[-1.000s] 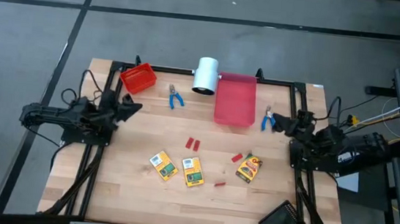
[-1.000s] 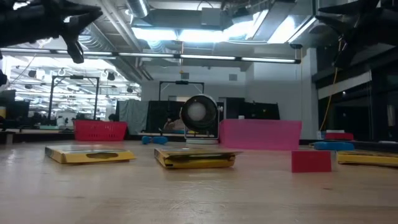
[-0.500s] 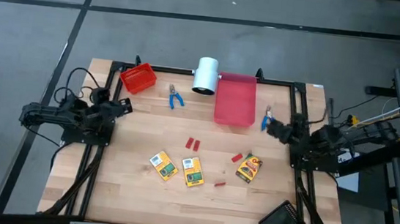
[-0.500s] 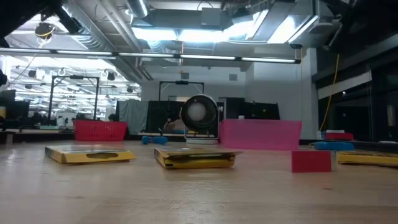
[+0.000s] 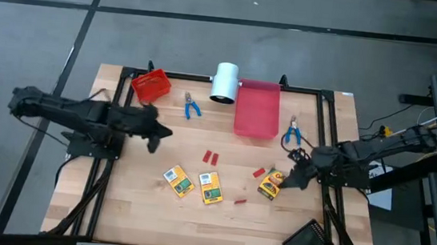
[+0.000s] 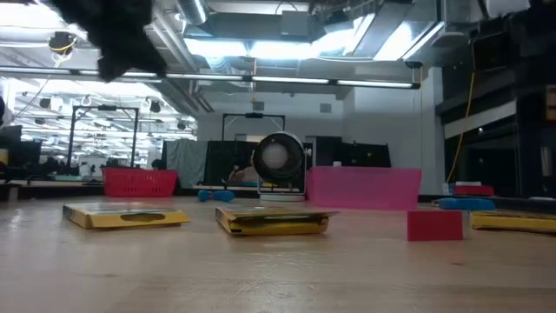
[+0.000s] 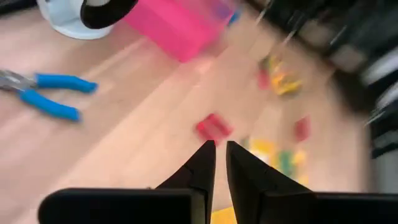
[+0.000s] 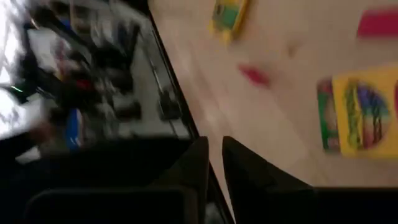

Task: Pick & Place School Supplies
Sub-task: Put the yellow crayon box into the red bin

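While both arms are extended over the table (image 5: 137,211), the left gripper (image 5: 163,133) is seen nearly pressed together and empty, as is the right gripper (image 5: 289,178), beside one yellow-orange box (image 5: 272,184). Two further boxes (image 5: 178,181) (image 5: 210,188) lie mid-table among red blocks (image 5: 211,156). Blue-handled pliers (image 5: 192,106) (image 5: 291,132) flank the pink bin (image 5: 257,108).

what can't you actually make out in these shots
- Print on the yellow boxes: too small in the high view, blurred in both wrist views.
- Inside of the small red bin: the low view shows only its side wall.
- Black tray: seen only in the high view.
- Left pincer: only a thin gap between its fingers; whether they touch is unclear.
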{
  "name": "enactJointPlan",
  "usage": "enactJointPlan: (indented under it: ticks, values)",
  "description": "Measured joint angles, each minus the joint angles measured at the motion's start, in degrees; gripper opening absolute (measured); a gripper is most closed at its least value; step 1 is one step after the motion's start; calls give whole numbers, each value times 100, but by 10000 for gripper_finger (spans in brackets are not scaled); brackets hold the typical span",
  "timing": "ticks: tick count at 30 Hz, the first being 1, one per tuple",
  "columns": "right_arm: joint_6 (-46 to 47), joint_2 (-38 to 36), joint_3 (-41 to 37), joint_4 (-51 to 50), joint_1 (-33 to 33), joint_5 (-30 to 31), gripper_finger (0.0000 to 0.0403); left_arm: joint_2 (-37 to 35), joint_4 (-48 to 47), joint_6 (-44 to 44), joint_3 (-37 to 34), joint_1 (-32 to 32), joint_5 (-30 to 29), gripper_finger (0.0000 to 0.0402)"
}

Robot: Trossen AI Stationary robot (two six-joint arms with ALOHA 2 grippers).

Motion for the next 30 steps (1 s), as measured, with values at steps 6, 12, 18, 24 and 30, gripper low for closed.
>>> enactJointPlan:
  ticks: [6, 12, 18, 24, 30]
  values:
    - [-97, 80, -9, 221, 422, 654, 52, 1730, -1824, 953, 1258, -614, 362, 31]
    - [-179, 94, -9, 1031, 879, 1865, 52, 2050, -1884, 347, 1105, -1505, 1486, 70]
    - [-497, 240, -9, 1957, 1229, 3087, 52, 2435, -972, 690, 1107, -2727, 728, 142]
    - [-597, 766, -9, 2871, 1521, 3658, 52, 3365, -303, 1053, 1107, -3630, -440, 182]
    - [-575, 1665, 295, 3402, 1874, 3534, 52, 4083, -171, 956, 1359, -3728, -1626, 178]
